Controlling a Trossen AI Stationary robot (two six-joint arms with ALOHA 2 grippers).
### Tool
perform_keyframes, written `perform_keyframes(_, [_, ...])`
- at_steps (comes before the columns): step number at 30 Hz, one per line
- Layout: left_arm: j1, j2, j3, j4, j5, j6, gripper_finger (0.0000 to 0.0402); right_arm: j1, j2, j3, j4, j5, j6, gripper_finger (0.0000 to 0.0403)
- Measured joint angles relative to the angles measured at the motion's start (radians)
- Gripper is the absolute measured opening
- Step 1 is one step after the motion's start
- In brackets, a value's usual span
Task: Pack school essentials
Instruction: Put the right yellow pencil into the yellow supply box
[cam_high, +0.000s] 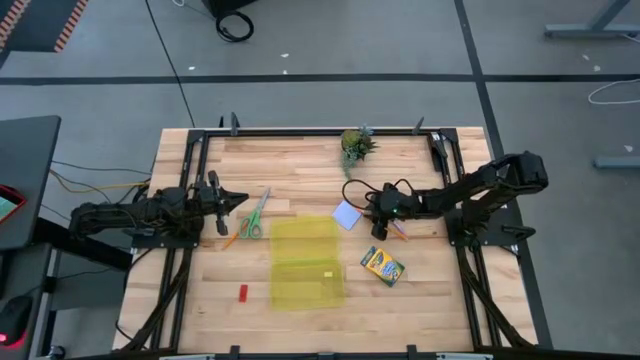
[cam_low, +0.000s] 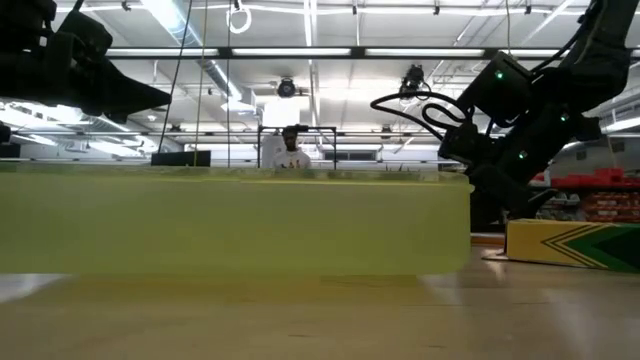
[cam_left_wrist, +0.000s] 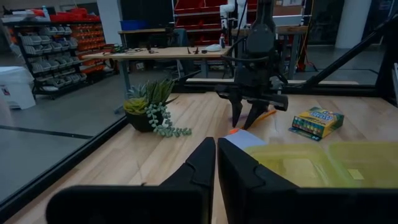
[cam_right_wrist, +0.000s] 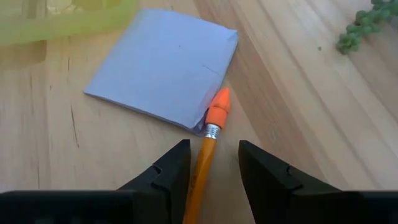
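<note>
An orange pencil (cam_right_wrist: 207, 146) is seen lying between the parted fingers of the right gripper (cam_right_wrist: 211, 163), its eraser touching the one blue note pad (cam_right_wrist: 163, 68). The left gripper (cam_left_wrist: 216, 163) is held closed beside one pair of scissors (cam_high: 254, 216).

The right arm reaches in from the desk's right edge, elbow raised near that edge and forearm stretched toward the desk's middle. Its hand (cam_high: 381, 222) sits low over the desk, tipped downward, fingers (cam_right_wrist: 169, 171) parted with a narrow gap between them. The left arm lies folded low along the desk's left edge, pointing inward toward the middle. Its hand (cam_high: 221, 203) stands just inside that edge, held level above the surface, the two fingers (cam_left_wrist: 200, 167) pressed together with no gap showing between them.
</note>
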Motion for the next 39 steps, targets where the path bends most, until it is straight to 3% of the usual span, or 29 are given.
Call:
perform_keyframes(15, [0.000,0.000,0.000,0.000,0.000,0.000,0.0030,0.034,0.001,0.002,-0.039,0.012,0.021,0.0040])
perform_keyframes(25, [0.000,0.000,0.000,0.000,0.000,0.000,0.0032,0.033,0.000,0.009,-0.053,0.012,0.044,0.0033])
perform_keyframes(31, [0.000,0.000,0.000,0.000,0.000,0.000,0.0034,0.021,-0.016,0.098,-0.201,0.024,-0.033,0.0032])
perform_keyframes(39, [0.000,0.000,0.000,0.000,0.000,0.000,0.0024,-0.020,-0.017,0.197,-0.271,0.031,-0.068,0.0035])
